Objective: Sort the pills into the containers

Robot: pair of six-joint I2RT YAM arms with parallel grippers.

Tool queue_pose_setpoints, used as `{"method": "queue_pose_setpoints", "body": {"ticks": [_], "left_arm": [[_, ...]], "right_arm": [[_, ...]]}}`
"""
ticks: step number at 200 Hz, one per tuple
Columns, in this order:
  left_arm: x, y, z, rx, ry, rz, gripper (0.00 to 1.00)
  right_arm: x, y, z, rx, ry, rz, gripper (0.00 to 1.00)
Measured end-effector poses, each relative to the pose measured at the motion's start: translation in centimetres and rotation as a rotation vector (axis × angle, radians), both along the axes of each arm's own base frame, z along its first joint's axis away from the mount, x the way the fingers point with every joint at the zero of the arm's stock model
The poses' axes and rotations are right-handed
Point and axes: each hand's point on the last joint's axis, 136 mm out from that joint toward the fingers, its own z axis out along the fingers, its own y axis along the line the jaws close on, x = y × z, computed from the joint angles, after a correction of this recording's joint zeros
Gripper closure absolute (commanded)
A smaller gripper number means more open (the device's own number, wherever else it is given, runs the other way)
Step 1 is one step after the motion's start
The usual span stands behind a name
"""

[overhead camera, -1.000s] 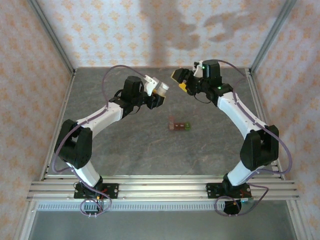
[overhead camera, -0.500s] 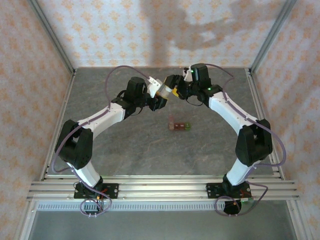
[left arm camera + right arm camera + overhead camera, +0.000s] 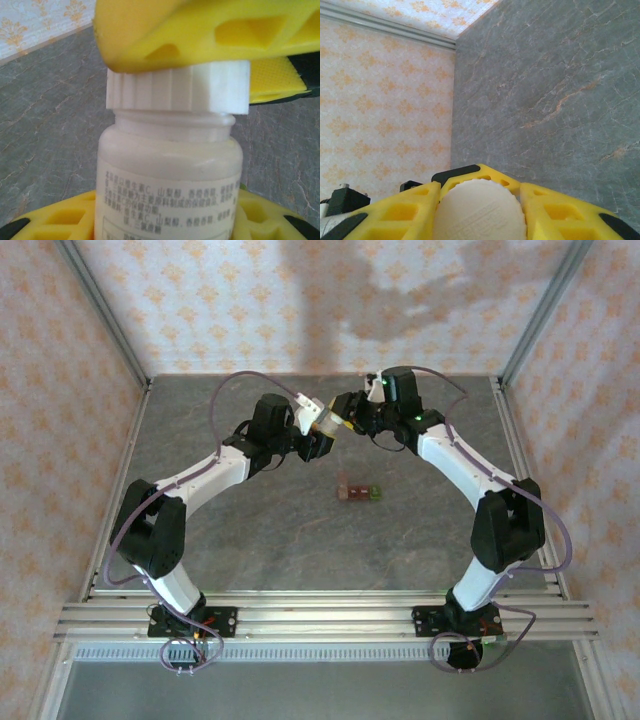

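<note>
My left gripper [image 3: 316, 430] is shut on a white pill bottle [image 3: 325, 422] and holds it above the back middle of the table. In the left wrist view the labelled bottle [image 3: 170, 165] stands between my yellow fingers [image 3: 55, 220], and its ribbed white cap [image 3: 177, 87] sits under a yellow finger [image 3: 200, 30] of the other arm. My right gripper [image 3: 344, 413] is part open around that cap [image 3: 482, 212], with a yellow finger [image 3: 395, 212] at each side. The containers [image 3: 358, 491], two red-brown cubes joined to a green one, sit on the table in front of both grippers. The pills are out of view.
The grey stone-patterned table [image 3: 260, 540] is walled by patterned panels at the back and both sides, with metal posts [image 3: 100, 310] at the back corners. Both arms arch inward over the back half, and an aluminium rail [image 3: 320, 615] runs along the near edge.
The right arm has swung left to the bottle, and its jaws have partly closed around the cap. The left arm and the bottle have barely moved.
</note>
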Motion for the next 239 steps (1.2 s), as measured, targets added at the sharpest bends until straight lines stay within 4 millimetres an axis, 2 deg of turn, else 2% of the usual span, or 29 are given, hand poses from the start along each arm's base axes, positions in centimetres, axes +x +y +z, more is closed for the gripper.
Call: {"method": "queue_pose_setpoints", "body": {"ticks": [37,71,93,105,138,167,201,239], "left_arm": [[-0.6,-0.6,0.4,-0.051,0.033,-0.032,1.0],[-1.2,-1.2,1.2,-0.114,0.06,-0.072,1.0],[-1.3,-1.4,1.4,-0.127,0.066,-0.078,1.0],[-1.3,-1.4,1.4,-0.127,0.065,-0.079,1.0],[-1.2,-1.3,1.4,-0.123,0.063,-0.075,1.0],[-1.0,-1.2,1.3,-0.11,0.048,-0.069,1.0],[-0.8,-1.0,1.2,-0.098,0.037,-0.058,1.0],[-0.8,-1.0,1.2,-0.098,0.038,-0.058,1.0]], "right_arm": [[-0.5,-0.2,0.5,-0.043,-0.137,0.129,0.56],[-0.8,-0.6,1.0,-0.046,-0.213,0.21,0.41],[-0.3,-1.3,1.6,-0.028,-0.223,0.191,0.28],[-0.2,-1.9,1.8,-0.021,-0.226,0.172,0.24],[-0.6,-3.5,2.5,-0.009,-0.206,0.101,0.23],[-0.7,-4.0,3.2,0.009,-0.175,0.042,0.23],[-0.6,-3.9,2.1,0.013,-0.116,-0.005,0.23],[-1.2,-2.5,1.9,0.015,-0.101,0.004,0.24]]}}
